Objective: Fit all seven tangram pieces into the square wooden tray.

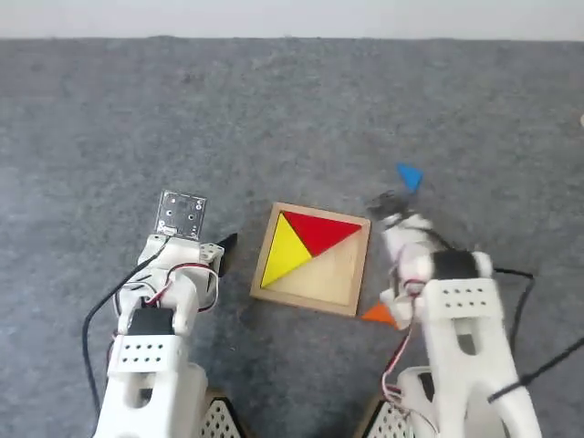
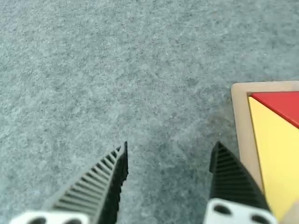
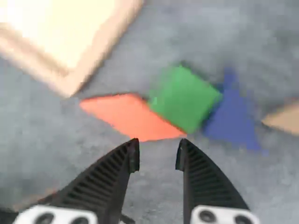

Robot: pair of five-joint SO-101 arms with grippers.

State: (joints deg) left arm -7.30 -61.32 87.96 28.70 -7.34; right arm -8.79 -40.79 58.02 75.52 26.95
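Note:
The square wooden tray (image 1: 350,294) lies between the arms and holds a red triangle (image 1: 319,228) and a yellow triangle (image 1: 283,252); the remainder of its floor is bare wood. My left gripper (image 2: 171,150) stands open over the carpet just beside the tray corner (image 2: 240,108), with nothing between its fingers. My right gripper (image 3: 157,153) is open a little, just short of an orange parallelogram (image 3: 128,116). A green square (image 3: 184,98) touches that piece, and a blue triangle (image 3: 231,116) lies behind it. In the high view, a blue piece (image 1: 410,175) and an orange piece (image 1: 379,314) lie beside the right arm.
A plain wood-coloured piece (image 3: 282,119) lies past the blue triangle. Grey carpet (image 1: 182,119) covers the whole table, with wide free room at the back and left. Cables trail from both arm bases at the front.

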